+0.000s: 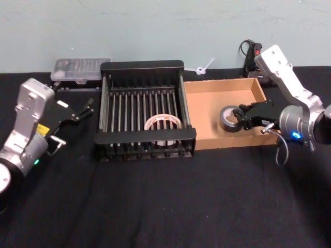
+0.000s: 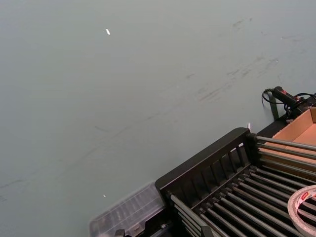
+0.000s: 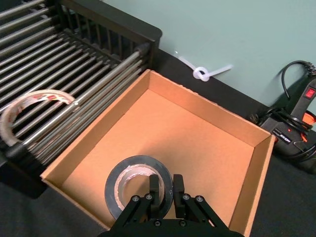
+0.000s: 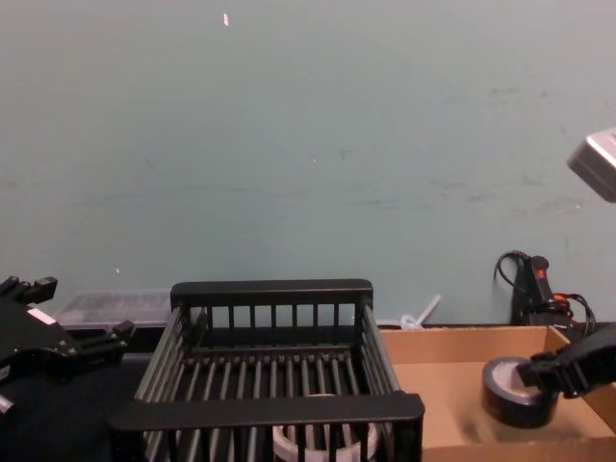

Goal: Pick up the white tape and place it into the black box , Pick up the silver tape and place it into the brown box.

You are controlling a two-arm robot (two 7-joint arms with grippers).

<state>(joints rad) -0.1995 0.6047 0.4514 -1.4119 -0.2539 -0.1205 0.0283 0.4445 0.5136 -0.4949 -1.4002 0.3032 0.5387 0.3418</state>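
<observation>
The white tape lies flat on the bars inside the black box. Just right of it stands the brown box. The silver tape is in that box near its front wall. My right gripper is shut on the roll's wall, one finger inside the ring and one outside. My left gripper hangs open and holding nothing, left of the black box.
A clear plastic case sits behind the black box's left corner. A black corded tool with a red switch and a white zip tie lie behind the brown box by the wall. Black cloth stretches in front.
</observation>
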